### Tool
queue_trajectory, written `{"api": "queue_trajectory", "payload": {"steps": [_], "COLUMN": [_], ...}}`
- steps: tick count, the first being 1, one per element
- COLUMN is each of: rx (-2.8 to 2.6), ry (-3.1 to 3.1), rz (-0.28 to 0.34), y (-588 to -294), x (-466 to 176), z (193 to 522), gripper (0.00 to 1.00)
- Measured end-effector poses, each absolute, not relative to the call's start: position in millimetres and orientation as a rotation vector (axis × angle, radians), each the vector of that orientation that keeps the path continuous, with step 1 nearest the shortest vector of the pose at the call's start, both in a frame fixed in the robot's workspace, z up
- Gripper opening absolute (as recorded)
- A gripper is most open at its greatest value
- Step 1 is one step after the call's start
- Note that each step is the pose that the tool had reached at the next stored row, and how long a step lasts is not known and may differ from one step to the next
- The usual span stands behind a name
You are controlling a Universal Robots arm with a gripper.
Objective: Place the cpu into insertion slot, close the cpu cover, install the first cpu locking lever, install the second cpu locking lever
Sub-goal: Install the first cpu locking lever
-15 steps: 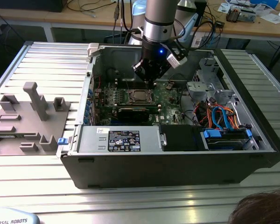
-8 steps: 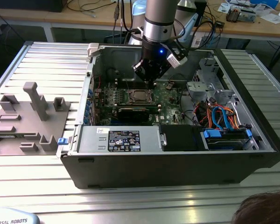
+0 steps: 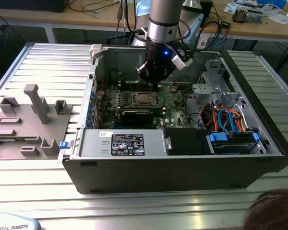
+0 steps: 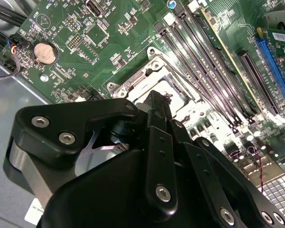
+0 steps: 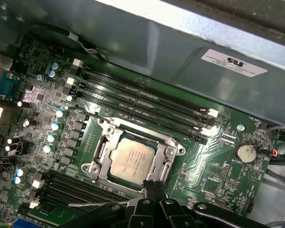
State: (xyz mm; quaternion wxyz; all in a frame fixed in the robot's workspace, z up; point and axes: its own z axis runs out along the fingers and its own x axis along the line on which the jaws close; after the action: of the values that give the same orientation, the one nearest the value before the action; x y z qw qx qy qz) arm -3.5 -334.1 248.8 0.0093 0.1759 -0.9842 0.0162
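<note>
- Exterior view: an open computer case (image 3: 182,158) lies on a ribbed metal table (image 3: 48,57). The arm reaches down from the top centre of the frame, and its gripper (image 3: 155,81) hangs just above the green motherboard (image 3: 175,98), near the upper edge of the socket. The cpu (image 3: 144,99) sits in the middle of the frame, its dull silver top showing inside the cpu cover (image 3: 145,92). A grey fixture plate (image 3: 29,124) with upright blocks lies at the exterior view's left. Blue and orange cables (image 3: 228,120) sit at the exterior view's right, inside the case. A person's head shows at the lower right corner.
- First wrist view: the cpu (image 5: 132,158) lies flat in the insertion slot (image 5: 115,142), a little below the frame's centre. The cpu cover (image 5: 168,156) lies down around it, framing the chip. Memory slots (image 5: 142,102) run diagonally above the socket. A coin battery (image 5: 245,152) sits at the right. The fingertips (image 5: 154,186) are drawn together, narrow, at the lower edge of the socket, holding nothing.
- Second wrist view: the black gripper (image 4: 157,107) fills the lower half of the frame, its tip over the socket's metal frame (image 4: 142,78). A coin battery (image 4: 44,52) sits at the upper left.
</note>
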Motion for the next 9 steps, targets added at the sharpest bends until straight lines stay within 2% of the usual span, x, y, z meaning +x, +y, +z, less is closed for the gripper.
{"api": "queue_trajectory", "payload": {"steps": [9], "rx": [0.566], "ry": [-3.071], "rz": [0.051], "y": [-334.1], "x": [-3.5], "z": [248.8], "gripper": [0.11]}}
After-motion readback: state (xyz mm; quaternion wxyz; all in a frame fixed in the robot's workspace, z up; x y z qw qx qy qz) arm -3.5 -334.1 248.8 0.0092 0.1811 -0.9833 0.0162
